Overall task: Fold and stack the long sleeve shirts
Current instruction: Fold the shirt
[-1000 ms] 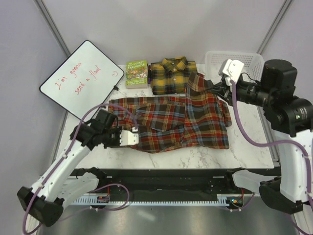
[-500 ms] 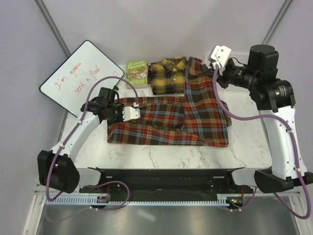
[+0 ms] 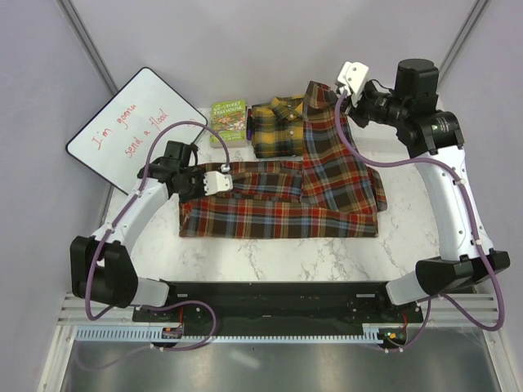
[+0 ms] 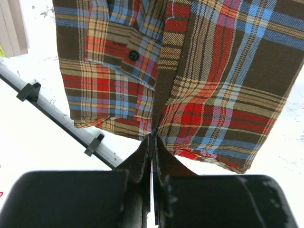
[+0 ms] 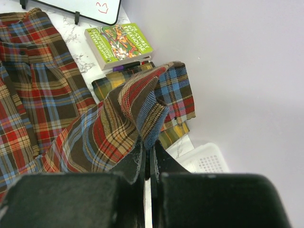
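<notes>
Across table (image 3: 409,237), red-brown plaid shirt (image 3: 270,216)

Bright, even light is cast from above; only soft, short shadows are seen beside the red-brown shirt (image 3: 278,208). The white table (image 4: 292,156) is washed out in the left wrist view. The left gripper (image 4: 153,141) and right gripper (image 5: 147,148) are rendered dark and blurred.

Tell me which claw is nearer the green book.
Left. The left claw sits just on the near side of the green book, pinching the red-brown shirt; the right claw holds that shirt up to the book's right, beyond the yellow shirt.
</notes>
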